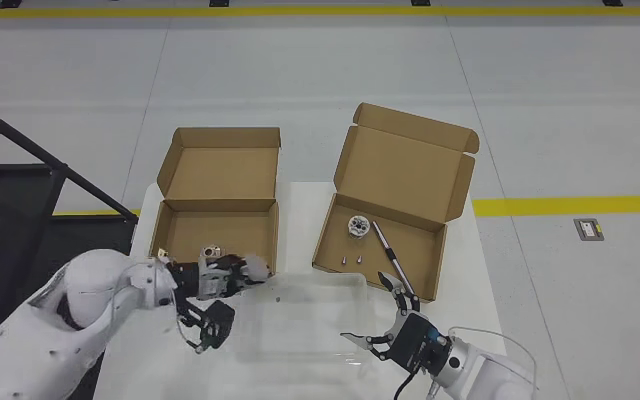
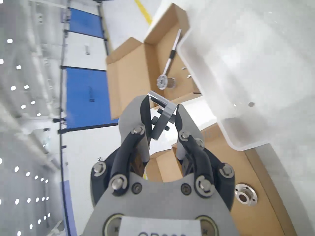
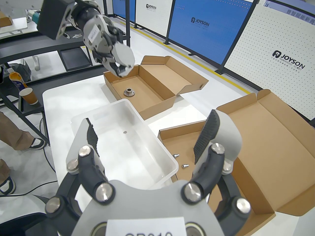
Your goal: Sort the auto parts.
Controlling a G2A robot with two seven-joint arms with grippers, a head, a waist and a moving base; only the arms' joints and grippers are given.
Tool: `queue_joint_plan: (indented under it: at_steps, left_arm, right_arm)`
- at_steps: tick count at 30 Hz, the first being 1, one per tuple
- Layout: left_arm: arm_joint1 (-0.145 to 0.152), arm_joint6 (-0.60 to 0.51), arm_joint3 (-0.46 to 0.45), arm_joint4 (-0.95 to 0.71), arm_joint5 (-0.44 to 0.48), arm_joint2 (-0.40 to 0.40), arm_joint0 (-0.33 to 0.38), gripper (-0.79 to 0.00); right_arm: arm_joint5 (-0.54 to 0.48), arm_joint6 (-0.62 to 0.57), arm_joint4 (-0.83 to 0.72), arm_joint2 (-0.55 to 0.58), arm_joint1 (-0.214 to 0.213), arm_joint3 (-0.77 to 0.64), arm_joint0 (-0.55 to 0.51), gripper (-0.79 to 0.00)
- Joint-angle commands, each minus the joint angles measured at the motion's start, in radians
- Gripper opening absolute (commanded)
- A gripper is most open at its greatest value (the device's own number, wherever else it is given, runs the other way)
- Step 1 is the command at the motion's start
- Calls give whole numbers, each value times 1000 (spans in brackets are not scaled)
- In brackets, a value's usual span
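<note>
Left claw point(image 2: 162, 104) is squeezed tight on a small grey metal bracket point(image 2: 165, 114) with bolts in it. It is up in the air over the front corner of the left cardboard box point(image 1: 215, 170). One shiny round flange point(image 3: 129, 92) lies on that box's floor. Right claw point(image 3: 150, 119) is wide open (nothing in it) above the near end of the clear plastic tub point(image 3: 142, 153), just beside the right cardboard box point(image 1: 400, 165). That box holds a round toothed part point(image 1: 357, 226), a long thin rod point(image 1: 392, 258) and two little screws point(image 3: 185, 165). Everything sits on the white worktop point(image 1: 462, 290).
</note>
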State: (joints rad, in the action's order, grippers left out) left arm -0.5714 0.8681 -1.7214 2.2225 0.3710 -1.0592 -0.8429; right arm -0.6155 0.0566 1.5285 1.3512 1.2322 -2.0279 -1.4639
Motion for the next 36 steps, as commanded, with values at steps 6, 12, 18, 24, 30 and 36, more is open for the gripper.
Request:
queue_joint_plan:
  at_steps: [6,12,18,24,30,36]
  left_arm:
    - [49,221,10,-136,-287,-228,-254,-785]
    - [49,221,10,-136,-287,-228,-254,-785]
    - [48,200,12,-135,-286,-228,-257,-785]
    - [24,-68,90,-200,-208,-206,-221,-785]
    - [-19,-248,221,-151,-171,-103,-101,-785]
    - [-39,-252,268,-178,-159,-57,-67,-785]
  right_arm:
    - [0,0,0,0,0,0,0,0]
    - [0,0,0,0,0,0,0,0]
    - [0,0,0,0,0,0,0,0]
    - [0,0,0,0,0,0,0,0]
    - [0,0,0,0,0,0,0,0]
    - [0,0,0,0,0,0,0,0]
